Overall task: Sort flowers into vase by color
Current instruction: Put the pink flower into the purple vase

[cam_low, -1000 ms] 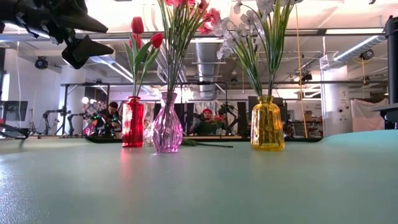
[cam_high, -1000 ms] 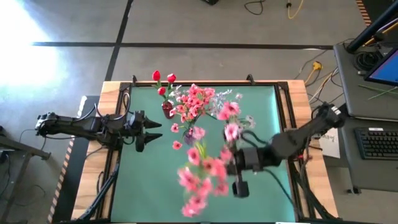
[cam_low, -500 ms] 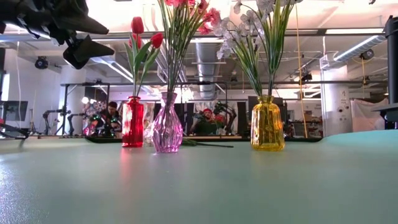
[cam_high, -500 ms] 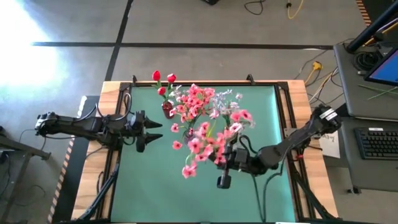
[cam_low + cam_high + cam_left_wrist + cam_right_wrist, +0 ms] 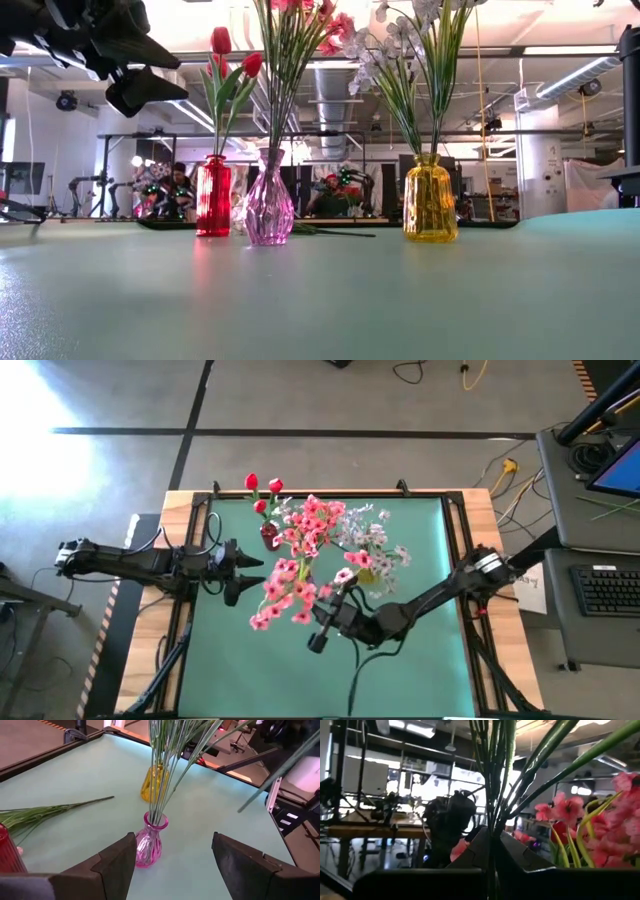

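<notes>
While the right gripper [image 5: 338, 615] carries a pink spray [image 5: 282, 588] above the middle of the table [image 5: 420, 670], the left gripper [image 5: 240, 568] waits just left of the vases with its fingers spread apart and nothing between them. The right wrist view shows the right fingers [image 5: 485, 851] closed tight on a bundle of green stems [image 5: 495, 780], with pink blossoms fanning out beyond. From overhead, the held spray leans from the gripper toward the left and slightly toward the far edge, blossoms leading, so the stem ends lie at the gripper and the heads point toward the left arm. Three vases stand in a row near the far side: a red vase [image 5: 213, 196] holding red tulips [image 5: 232, 55], a pink vase [image 5: 269, 207] already holding pink flowers on long stems, and a yellow vase [image 5: 430, 199] holding pale sprays [image 5: 400, 35]. One loose stem [image 5: 335, 232] lies flat on the table behind the vases. The pink vase's mouth [image 5: 156, 819] sits beyond the held spray, toward the far edge, and is already crowded with stems. In judgement, the spray is already nearly upright, stem-down, and must be lowered before it can enter that mouth; the right arm, being the holder, is the one placed to do this. Risk lies in brushing the standing stems and toppling the narrow vase.
</notes>
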`<act>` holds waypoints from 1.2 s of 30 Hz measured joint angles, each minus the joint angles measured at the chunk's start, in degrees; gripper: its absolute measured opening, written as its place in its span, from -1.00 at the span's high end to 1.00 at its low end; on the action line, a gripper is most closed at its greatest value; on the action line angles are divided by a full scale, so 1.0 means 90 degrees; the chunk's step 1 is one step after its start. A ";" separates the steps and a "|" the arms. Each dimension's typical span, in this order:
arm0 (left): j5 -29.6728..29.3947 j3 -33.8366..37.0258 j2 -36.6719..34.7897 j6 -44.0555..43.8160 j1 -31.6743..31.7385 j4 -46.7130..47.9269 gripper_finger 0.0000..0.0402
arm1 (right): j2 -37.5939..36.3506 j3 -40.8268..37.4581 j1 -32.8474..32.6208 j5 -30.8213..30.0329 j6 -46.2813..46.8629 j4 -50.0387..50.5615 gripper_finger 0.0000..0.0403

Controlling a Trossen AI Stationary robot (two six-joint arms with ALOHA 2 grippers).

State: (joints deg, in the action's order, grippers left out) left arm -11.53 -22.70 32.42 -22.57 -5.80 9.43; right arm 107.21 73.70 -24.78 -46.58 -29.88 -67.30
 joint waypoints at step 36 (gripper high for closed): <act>-0.0002 0.0000 -0.0023 0.0000 0.0000 -0.0044 -0.24 | 0.1423 0.0840 0.0882 -0.0333 -0.1449 -0.0958 0.94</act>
State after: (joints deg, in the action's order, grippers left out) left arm -11.55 -22.70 32.21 -22.57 -5.80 9.04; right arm 120.02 81.25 -16.84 -49.58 -42.92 -75.92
